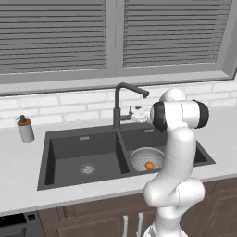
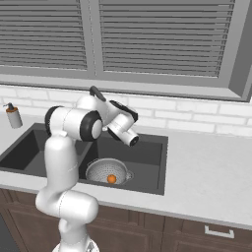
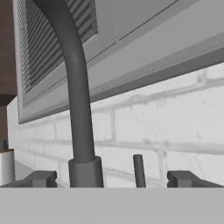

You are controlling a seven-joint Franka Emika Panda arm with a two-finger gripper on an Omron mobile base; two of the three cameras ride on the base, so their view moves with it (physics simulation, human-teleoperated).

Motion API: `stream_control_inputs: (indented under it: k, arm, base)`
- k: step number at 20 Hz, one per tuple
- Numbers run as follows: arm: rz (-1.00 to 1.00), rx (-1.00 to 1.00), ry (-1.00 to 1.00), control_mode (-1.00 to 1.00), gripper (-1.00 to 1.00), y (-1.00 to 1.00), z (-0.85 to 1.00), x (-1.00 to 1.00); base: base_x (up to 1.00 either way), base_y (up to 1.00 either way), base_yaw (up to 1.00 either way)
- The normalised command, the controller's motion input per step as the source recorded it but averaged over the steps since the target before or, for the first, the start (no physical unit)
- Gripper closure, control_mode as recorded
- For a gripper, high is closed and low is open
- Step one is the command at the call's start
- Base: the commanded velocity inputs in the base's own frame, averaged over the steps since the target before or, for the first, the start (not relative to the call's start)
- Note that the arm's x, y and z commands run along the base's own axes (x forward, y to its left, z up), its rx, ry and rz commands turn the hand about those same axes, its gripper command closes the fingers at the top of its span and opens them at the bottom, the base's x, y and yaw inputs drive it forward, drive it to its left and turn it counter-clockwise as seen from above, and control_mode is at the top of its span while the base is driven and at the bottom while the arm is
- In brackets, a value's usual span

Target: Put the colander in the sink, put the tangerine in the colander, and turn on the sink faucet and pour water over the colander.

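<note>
Just beyond the wide-open, empty pincer (image 3: 112, 178): sink faucet (image 3: 78, 96) stem left, small lever (image 3: 139, 170) between the fingertips.

There is one sink (image 1: 55, 157) with two basins, and each basin has one round drain, though only the left drain (image 1: 87, 169) is seen clearly. One colander (image 1: 141, 156) holds one tangerine (image 1: 149, 165). There is one sink faucet (image 1: 119, 102), one soap dispenser (image 1: 25, 128) and two window blinds (image 1: 55, 32).
</note>
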Motion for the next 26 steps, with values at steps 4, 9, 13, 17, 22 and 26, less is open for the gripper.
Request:
stream_control_inputs:
  k: [4, 9, 13, 17, 22, 26]
  arm:
    - [0.00, 0.00, 0.00, -1.00, -1.00, 0.00, -0.14, 0.14]
    - [0.00, 0.00, 0.00, -1.00, -1.00, 0.00, -0.07, 0.14]
    - [-0.01, 0.00, 0.00, -1.00, -1.00, 0.00, -0.07, 0.15]
    - [-0.01, 0.00, 0.00, -1.00, -1.00, 0.00, -0.06, 0.18]
    - [-0.03, 0.00, 0.00, -1.00, -1.00, 0.00, -0.05, 0.19]
    - [-0.03, 0.00, 0.00, -1.00, -1.00, 0.00, -0.05, 0.16]
  base:
    - [0.00, 0.00, 0.00]
    - [0.00, 0.00, 0.00]
    - [0.00, 0.00, 0.00]
    - [0.00, 0.00, 0.00]
    - [0.00, 0.00, 0.00]
    - [0.00, 0.00, 0.00]
